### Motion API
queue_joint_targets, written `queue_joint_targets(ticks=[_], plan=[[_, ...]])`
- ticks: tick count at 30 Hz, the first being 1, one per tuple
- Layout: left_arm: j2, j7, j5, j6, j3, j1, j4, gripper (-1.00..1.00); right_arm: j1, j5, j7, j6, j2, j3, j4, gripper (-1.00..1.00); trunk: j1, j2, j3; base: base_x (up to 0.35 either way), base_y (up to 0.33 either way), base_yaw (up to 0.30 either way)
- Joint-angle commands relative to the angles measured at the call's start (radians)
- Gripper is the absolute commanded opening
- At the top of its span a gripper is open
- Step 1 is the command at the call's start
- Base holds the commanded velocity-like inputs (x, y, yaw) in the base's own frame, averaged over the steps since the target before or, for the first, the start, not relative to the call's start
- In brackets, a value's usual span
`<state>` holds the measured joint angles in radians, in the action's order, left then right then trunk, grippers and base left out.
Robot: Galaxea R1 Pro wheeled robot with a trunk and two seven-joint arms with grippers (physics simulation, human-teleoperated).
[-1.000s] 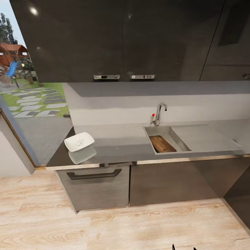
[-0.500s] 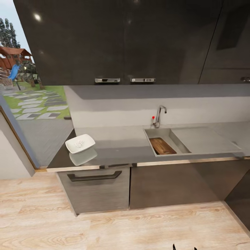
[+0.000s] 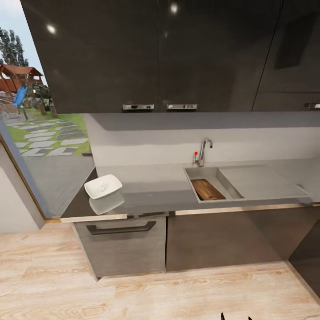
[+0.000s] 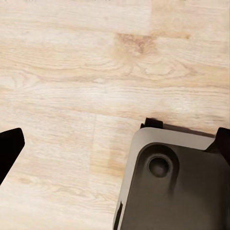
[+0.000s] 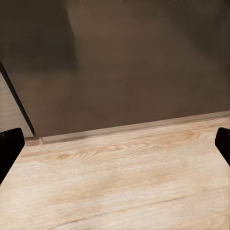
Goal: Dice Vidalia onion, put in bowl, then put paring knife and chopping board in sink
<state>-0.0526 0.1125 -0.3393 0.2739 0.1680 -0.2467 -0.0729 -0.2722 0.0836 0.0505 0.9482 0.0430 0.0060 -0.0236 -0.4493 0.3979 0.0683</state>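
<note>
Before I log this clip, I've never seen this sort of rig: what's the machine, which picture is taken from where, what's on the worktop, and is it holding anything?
These are simulator renders from a wheeled robot with two arms, steered by a person. The large picture comes from its head camera, looking at a kitchen with black cabinets. On the countertop sits a white bowl with small white bits in it. To the right is the sink with its tap, and the chopping board lies in the basin. I can't make out a knife.

The two smaller pictures come from cameras near each gripper, looking along the fingers. The left gripper points down at the wood floor and part of the robot's own dark base. The right gripper faces a cabinet front above the floor. Both have their fingers spread wide with nothing between them.
</note>
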Motion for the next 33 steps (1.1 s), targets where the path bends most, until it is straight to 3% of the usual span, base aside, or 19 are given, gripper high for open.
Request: queue_joint_targets(ticks=[1, 33], plan=[[0.0, 0.001, -0.006, 0.006, 0.008, -0.002, -0.004, 1.0, -0.001, 0.005, -0.001, 0.003, 0.0, 0.002, 0.001, 1.0, -0.001, 0.002, 0.001, 0.0, 0.0, 0.0], [0.0, 0.001, -0.006, 0.006, 0.008, -0.002, -0.004, 1.0, -0.001, 0.005, -0.001, 0.003, 0.001, 0.002, 0.001, 1.0, -0.001, 0.002, -0.048, 0.0, 0.0, 0.0]])
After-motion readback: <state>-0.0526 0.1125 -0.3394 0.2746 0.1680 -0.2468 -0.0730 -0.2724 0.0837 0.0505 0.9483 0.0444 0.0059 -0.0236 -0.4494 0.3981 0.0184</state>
